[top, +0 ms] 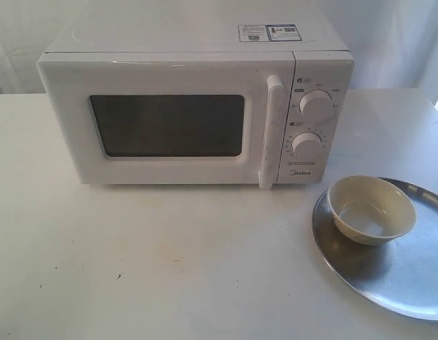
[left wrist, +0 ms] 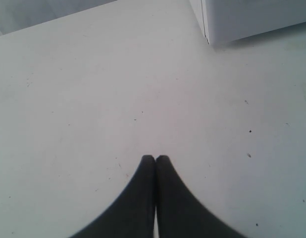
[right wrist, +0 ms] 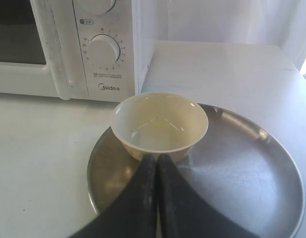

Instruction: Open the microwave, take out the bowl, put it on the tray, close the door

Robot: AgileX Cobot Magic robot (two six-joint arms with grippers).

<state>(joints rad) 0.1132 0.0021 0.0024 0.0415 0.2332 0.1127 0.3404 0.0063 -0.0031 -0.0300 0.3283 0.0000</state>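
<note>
The white microwave (top: pixel 198 106) stands at the back of the table with its door (top: pixel 169 124) shut, the tall handle (top: pixel 271 131) beside the two knobs. The cream bowl (top: pixel 371 210) sits upright on the left part of the silver tray (top: pixel 410 283), in front and to the right of the microwave. My right gripper (right wrist: pixel 156 157) is shut and empty, its tips just before the bowl (right wrist: pixel 159 124) above the tray (right wrist: pixel 242 168). My left gripper (left wrist: pixel 155 158) is shut and empty over bare table, a microwave corner (left wrist: pixel 207 29) ahead of it. Neither arm shows in the exterior view.
The white table (top: pixel 169 262) stretches in front of the microwave. The tray runs past the right edge of the exterior view. A white curtain hangs behind the table.
</note>
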